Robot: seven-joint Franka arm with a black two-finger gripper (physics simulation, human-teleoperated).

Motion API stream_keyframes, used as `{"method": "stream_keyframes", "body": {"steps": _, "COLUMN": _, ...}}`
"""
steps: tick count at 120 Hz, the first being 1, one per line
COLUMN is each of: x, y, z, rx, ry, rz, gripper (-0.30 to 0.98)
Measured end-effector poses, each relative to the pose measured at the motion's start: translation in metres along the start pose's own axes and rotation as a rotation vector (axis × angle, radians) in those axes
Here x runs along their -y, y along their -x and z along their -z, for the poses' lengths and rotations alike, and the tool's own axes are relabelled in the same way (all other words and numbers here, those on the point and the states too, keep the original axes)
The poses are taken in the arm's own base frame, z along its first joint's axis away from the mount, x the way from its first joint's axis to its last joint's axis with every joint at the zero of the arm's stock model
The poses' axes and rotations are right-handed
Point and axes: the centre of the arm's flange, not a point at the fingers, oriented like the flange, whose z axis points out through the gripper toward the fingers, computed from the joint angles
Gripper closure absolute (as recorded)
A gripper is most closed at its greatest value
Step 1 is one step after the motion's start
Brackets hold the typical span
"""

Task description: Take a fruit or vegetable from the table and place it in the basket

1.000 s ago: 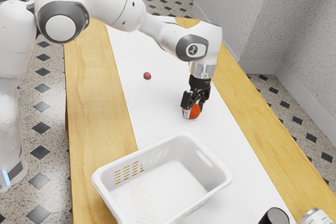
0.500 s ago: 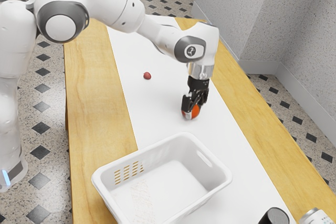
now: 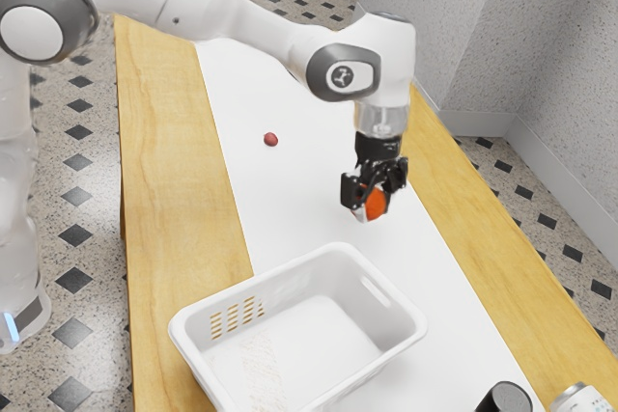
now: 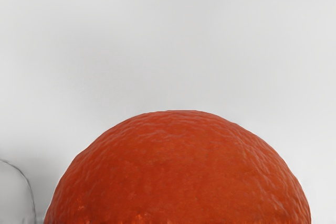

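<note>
While the jaws pinch the orange (image 3: pixel 375 204) from both sides and seem to hold it just clear of the bench (image 3: pixel 172 190), the likeliest trouble is a slip: the skin is round and curves away from the pads, so a grip slightly off its middle could let it roll out once the arm (image 3: pixel 253 21) swings. The basket (image 3: pixel 338 277) stands apart from the orange, and its raised wall is the next hazard. If the carry goes across too low, the fruit or the jaws could strike the rim, knocking the orange loose or shoving the basket along the bench. Letting go too early would drop it outside, perhaps to roll away; letting go from high up could make it bounce. More height first, then a steady move over the opening, looks wise. Compared with half a second ago, the orange has gone up along with the jaws and shifted a little towards the exterior view's right, while the arm's elbow has swung towards that view's left. The basket and the small red fruit (image 3: pixel 270 140) have not moved.
</note>
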Motion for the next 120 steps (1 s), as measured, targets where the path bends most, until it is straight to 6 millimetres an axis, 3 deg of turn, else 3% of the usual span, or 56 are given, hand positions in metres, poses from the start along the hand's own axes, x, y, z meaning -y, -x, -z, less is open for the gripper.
{"method": "stream_keyframes", "body": {"steps": 19, "x": 0.056, "y": 0.046, "z": 0.003, "rx": 0.002, "ry": -0.007, "rz": -0.092, "gripper": 0.41}}
{"method": "stream_keyframes", "body": {"steps": 38, "x": 0.106, "y": 0.095, "z": -0.012, "rx": 0.003, "ry": -0.037, "rz": -0.171, "gripper": 0.41}}
{"method": "stream_keyframes", "body": {"steps": 52, "x": 0.127, "y": 0.114, "z": -0.026, "rx": 0.002, "ry": -0.056, "rz": -0.191, "gripper": 0.41}}
{"method": "stream_keyframes", "body": {"steps": 76, "x": 0.157, "y": 0.137, "z": -0.031, "rx": 0.031, "ry": -0.072, "rz": -0.195, "gripper": 0.4}}
{"method": "stream_keyframes", "body": {"steps": 85, "x": 0.168, "y": 0.145, "z": -0.031, "rx": 0.034, "ry": -0.072, "rz": -0.2, "gripper": 0.23}}
{"method": "stream_keyframes", "body": {"steps": 102, "x": 0.162, "y": 0.141, "z": -0.028, "rx": 0.035, "ry": -0.054, "rz": -0.164, "gripper": 0.08}}
{"method": "stream_keyframes", "body": {"steps": 109, "x": 0.144, "y": 0.122, "z": -0.021, "rx": -0.016, "ry": 0.005, "rz": -0.153, "gripper": 0.05}}
{"method": "stream_keyframes", "body": {"steps": 114, "x": 0.114, "y": 0.117, "z": 0.013, "rx": -0.018, "ry": 0.068, "rz": -0.125, "gripper": 0.04}}
{"method": "stream_keyframes", "body": {"steps": 120, "x": 0.065, "y": 0.123, "z": 0.086, "rx": -0.001, "ry": 0.153, "rz": -0.089, "gripper": 0.03}}
